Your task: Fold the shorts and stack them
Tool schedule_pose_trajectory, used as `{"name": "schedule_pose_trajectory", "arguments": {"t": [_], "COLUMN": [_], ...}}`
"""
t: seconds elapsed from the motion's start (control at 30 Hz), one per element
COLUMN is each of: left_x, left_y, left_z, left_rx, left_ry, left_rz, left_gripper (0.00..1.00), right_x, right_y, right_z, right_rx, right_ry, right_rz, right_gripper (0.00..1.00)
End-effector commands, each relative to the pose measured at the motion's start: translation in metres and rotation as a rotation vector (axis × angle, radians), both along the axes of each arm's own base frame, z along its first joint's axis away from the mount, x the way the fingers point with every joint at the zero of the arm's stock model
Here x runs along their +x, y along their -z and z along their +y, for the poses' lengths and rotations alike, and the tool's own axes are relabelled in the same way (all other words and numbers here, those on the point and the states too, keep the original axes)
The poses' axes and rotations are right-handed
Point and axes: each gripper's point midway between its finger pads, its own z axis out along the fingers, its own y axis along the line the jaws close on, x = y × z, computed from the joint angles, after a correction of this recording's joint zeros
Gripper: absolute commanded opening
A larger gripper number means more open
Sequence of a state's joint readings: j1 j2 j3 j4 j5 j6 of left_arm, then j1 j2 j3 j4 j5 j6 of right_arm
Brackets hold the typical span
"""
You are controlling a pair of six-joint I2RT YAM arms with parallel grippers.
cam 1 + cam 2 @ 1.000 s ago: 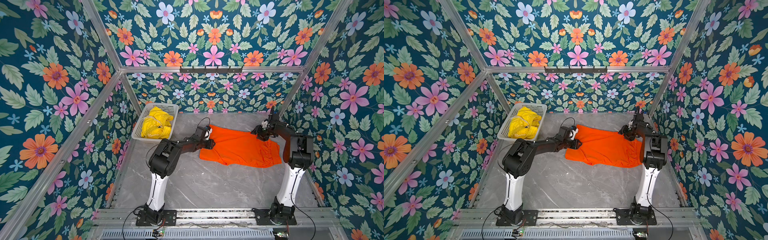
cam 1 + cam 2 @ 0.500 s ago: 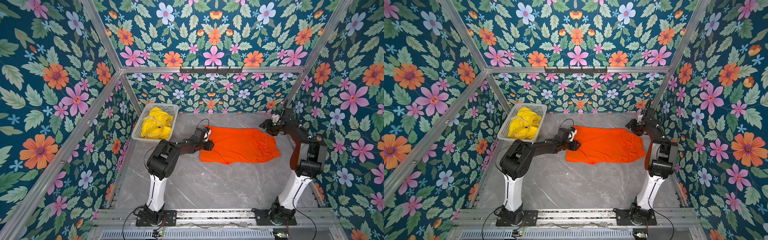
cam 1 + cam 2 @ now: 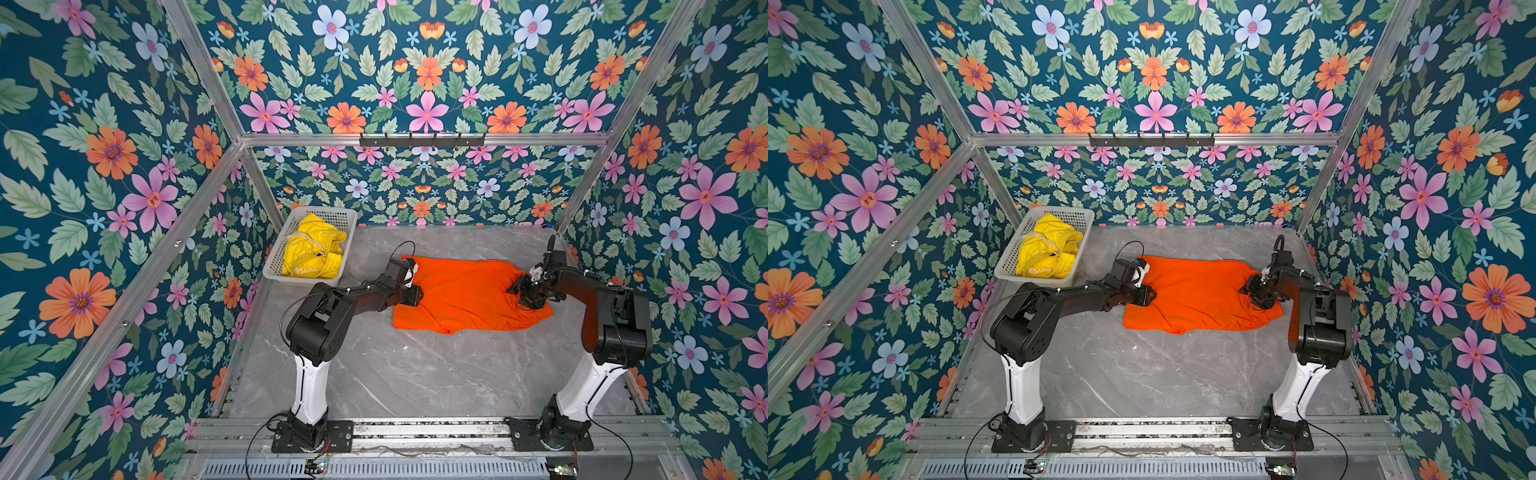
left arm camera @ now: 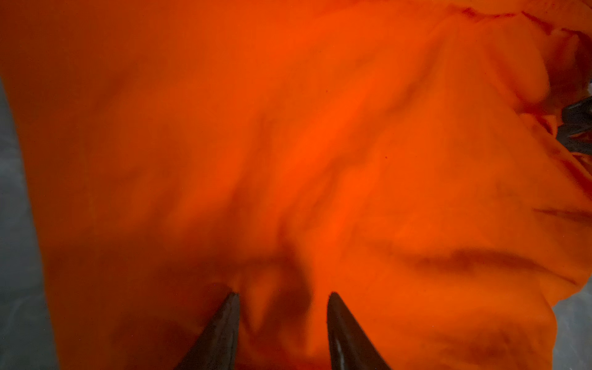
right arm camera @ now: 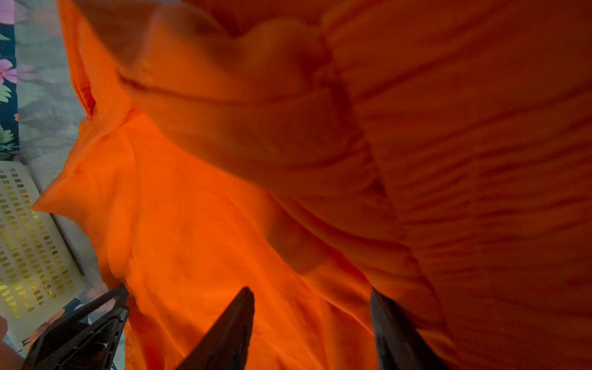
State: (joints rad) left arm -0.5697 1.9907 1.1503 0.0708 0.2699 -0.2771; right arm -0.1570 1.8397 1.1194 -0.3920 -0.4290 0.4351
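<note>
The orange shorts (image 3: 465,295) (image 3: 1192,295) lie spread on the grey table, filling both wrist views (image 4: 288,144) (image 5: 224,224). My left gripper (image 3: 415,297) (image 3: 1148,297) (image 4: 284,294) sits on their left edge. Its jaws are apart, tips on a small pucker of fabric. My right gripper (image 3: 524,299) (image 3: 1256,299) (image 5: 312,294) is at their right edge by the ruched waistband. It stands open, with loose fabric lying between the jaws and none pinched. The yellow shorts (image 3: 311,253) (image 3: 1046,253) lie crumpled in the basket.
The white perforated basket (image 3: 332,212) (image 3: 1067,210) (image 5: 25,240) stands at the back left against the floral wall. Bare marble table (image 3: 415,374) stretches in front of the orange shorts. Floral walls close in the left, back and right sides.
My right gripper swung out to the far right, drawing the shorts flatter, then came back forward onto their right edge. The left gripper stayed on the left edge.
</note>
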Motion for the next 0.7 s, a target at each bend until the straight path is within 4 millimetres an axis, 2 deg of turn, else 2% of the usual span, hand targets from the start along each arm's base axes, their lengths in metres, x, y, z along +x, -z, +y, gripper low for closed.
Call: {"name": "schedule_pose_trajectory", "arguments": {"t": [0.0, 0.27, 0.3, 0.37, 0.5, 0.6, 0.67], "left_x": [-0.037, -0.065, -0.067, -0.07, -0.066, -0.061, -0.059], "left_y": [0.033, 0.021, 0.017, 0.007, -0.026, -0.058, -0.079], "left_z": [0.036, 0.073, 0.077, 0.084, 0.086, 0.077, 0.063], "left_rx": [0.158, 0.234, 0.243, 0.252, 0.237, 0.236, 0.242], "left_ry": [-0.033, -0.087, -0.096, -0.11, -0.118, -0.087, -0.039], "left_rz": [0.148, 0.134, 0.127, 0.107, 0.032, -0.062, -0.131], "left_gripper": [0.48, 0.48, 0.48, 0.49, 0.51, 0.52, 0.54], "right_x": [-0.026, -0.077, -0.079, -0.083, -0.082, -0.081, -0.082], "right_y": [0.011, 0.023, 0.011, 0.004, -0.027, -0.061, -0.082], "right_z": [0.011, 0.061, 0.066, 0.071, 0.067, 0.061, 0.055], "right_rx": [-0.028, -0.022, -0.018, -0.031, -0.063, -0.093, -0.087], "right_ry": [0.013, -0.032, -0.032, -0.037, -0.039, -0.043, -0.031], "right_rz": [0.069, 0.118, 0.081, 0.052, -0.048, -0.133, -0.182], "right_gripper": [0.59, 0.59, 0.59, 0.59, 0.59, 0.6, 0.6]}}
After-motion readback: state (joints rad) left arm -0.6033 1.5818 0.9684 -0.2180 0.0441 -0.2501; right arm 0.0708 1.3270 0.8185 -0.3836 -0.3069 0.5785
